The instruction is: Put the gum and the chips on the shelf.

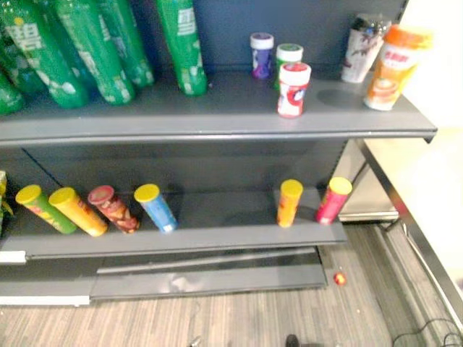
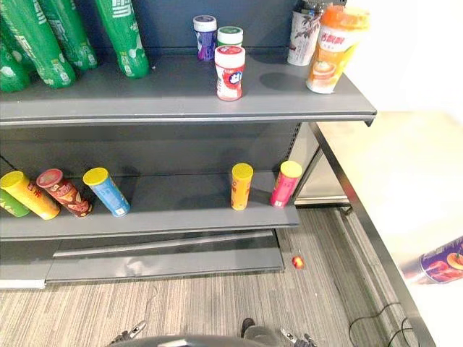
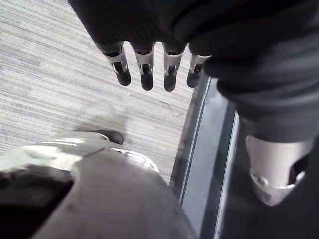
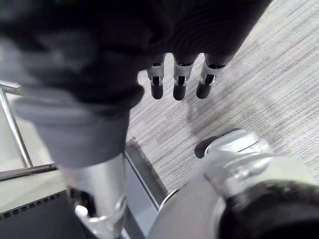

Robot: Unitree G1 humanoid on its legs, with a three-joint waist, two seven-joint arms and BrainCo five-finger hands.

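Note:
Three gum bottles stand on the upper shelf [image 1: 217,116]: a red and white one [image 1: 293,90] in front, with a green-lidded one [image 1: 288,56] and a purple one [image 1: 261,55] behind it. Several chips cans lean on the lower shelf [image 1: 217,233]; among them are an orange one [image 1: 289,203], a pink one [image 1: 333,200] and a blue one [image 1: 155,207]. My left hand [image 3: 146,69] hangs over the striped floor with straight fingers and nothing in it. My right hand [image 4: 180,82] hangs the same way, also without a load.
Green bottles [image 1: 87,43] fill the upper shelf's left end. Two drink cups [image 1: 394,66] stand at its right end. A small red thing [image 1: 339,277] lies on the floor. At the right, a pale counter [image 2: 391,181] carries a purple can [image 2: 441,262] standing upright.

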